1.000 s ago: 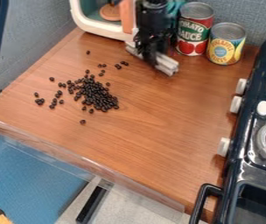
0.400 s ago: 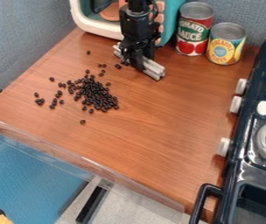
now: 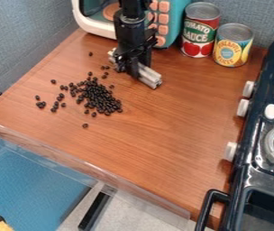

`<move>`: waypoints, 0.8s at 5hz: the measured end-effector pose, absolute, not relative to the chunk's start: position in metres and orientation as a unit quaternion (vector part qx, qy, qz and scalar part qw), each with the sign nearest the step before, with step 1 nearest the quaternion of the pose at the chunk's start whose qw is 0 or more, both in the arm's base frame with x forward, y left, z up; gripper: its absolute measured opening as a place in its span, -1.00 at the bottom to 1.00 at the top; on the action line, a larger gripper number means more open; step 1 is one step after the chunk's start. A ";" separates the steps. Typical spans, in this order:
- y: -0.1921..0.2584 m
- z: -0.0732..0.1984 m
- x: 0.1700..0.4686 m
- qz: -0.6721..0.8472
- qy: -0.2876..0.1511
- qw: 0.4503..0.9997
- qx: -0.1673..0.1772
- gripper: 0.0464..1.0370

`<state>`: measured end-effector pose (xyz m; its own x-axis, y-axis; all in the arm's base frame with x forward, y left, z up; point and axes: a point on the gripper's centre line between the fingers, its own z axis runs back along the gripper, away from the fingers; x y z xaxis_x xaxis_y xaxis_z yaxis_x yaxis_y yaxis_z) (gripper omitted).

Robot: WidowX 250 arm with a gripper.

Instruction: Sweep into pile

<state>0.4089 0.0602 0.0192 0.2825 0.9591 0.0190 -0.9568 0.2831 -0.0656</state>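
The black gripper [image 3: 133,70] hangs from the top edge over the upper middle of the counter, shut on a pale grey bar-shaped sweeping tool [image 3: 149,76]. The bar slants from upper left to lower right, low over the wood or touching it; I cannot tell which. Just below and left of it, small black beans [image 3: 103,99] lie in a dense cluster. Looser beans [image 3: 61,96] are scattered to the cluster's left, with single ones above and below.
A teal and white toy microwave [image 3: 97,27] stands behind the arm. Two cans, one red [image 3: 198,34] and one yellow [image 3: 232,47], stand at the back. A dark toy stove [image 3: 262,135] with white knobs lines the right side. A clear edge strip [image 3: 85,167] borders the counter's front.
The gripper and the grey bar have moved left and a little toward the front, closer to the beans. The main cluster looks unchanged.
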 end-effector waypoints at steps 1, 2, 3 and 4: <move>0.060 0.019 0.393 0.599 -0.026 0.800 -0.018 -0.30; 0.063 0.019 0.382 0.600 -0.035 0.799 -0.019 -0.30; 0.066 0.018 0.369 0.600 -0.043 0.799 -0.013 -0.30; 0.072 0.018 0.359 0.605 -0.049 0.795 -0.011 -0.30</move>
<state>0.3588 0.0725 0.0183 0.2636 0.9624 0.0654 -0.9603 0.2682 -0.0773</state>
